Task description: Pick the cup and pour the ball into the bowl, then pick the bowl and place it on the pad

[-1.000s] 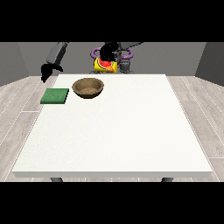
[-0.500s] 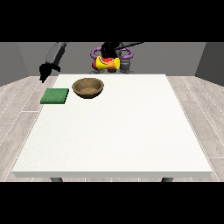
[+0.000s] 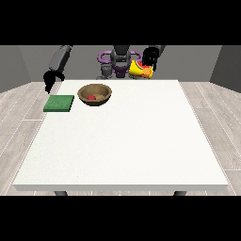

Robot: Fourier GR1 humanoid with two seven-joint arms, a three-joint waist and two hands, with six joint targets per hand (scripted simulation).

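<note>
A brown wooden bowl (image 3: 95, 88) stands at the table's far left with a small red ball (image 3: 91, 97) inside it. A flat green pad (image 3: 59, 103) lies just left of the bowl. The yellow and red cup (image 3: 140, 69) is tipped on its side in the air beyond the table's far edge. The hand at the view's right (image 3: 150, 57) is shut on it. The hand at the view's left (image 3: 49, 80) hangs open above the table's far left corner, behind the pad, holding nothing.
The large white table (image 3: 127, 141) stretches towards the camera in front of the bowl and pad. The robot's torso (image 3: 119, 63) stands behind the far edge. Wooden floor surrounds the table.
The cup has swung from above the bowl's far side towards the view's right, still held. The red ball now lies in the bowl. The other hand has barely moved.
</note>
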